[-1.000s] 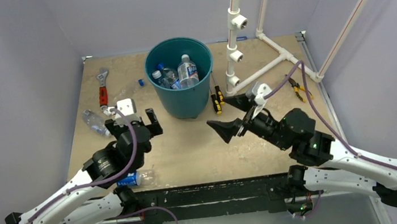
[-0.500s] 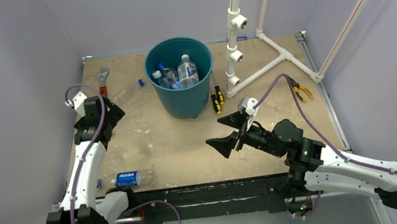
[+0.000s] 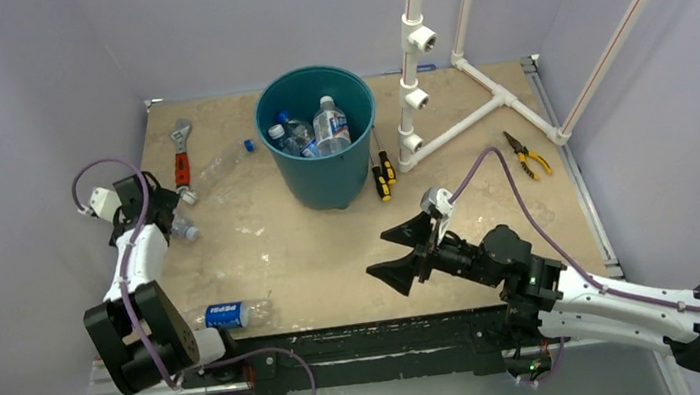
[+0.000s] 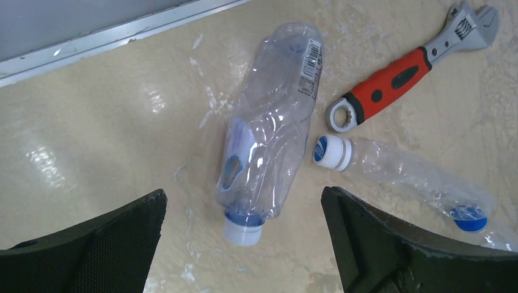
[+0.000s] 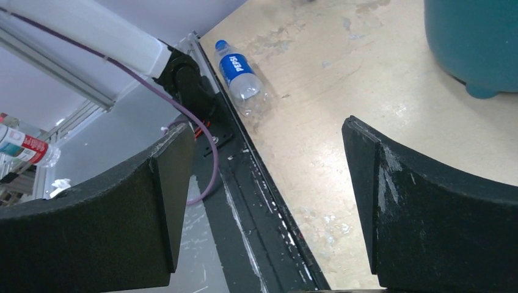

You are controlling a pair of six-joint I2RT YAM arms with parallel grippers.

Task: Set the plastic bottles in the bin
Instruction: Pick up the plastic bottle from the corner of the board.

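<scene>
Hovering over the crushed clear white-capped plastic bottle (image 4: 269, 128), your left claw (image 4: 243, 194) gapes empty, spread to straddle its width; your right claw (image 5: 267, 131) gapes empty too.

Overhead: high at the near edge, looking down on the surface (image 3: 332, 250). Left wrist: close above a crushed bottle (image 4: 269, 140) and wrench (image 4: 397, 85). Right wrist: low, facing a labelled bottle (image 5: 238, 67), shared overhead.

Bottles (image 4: 269, 128): clear crinkled plastic; bin (image 3: 323, 176): smooth plastic; wrench (image 4: 406, 76): metal w/ glossy grip.
</scene>
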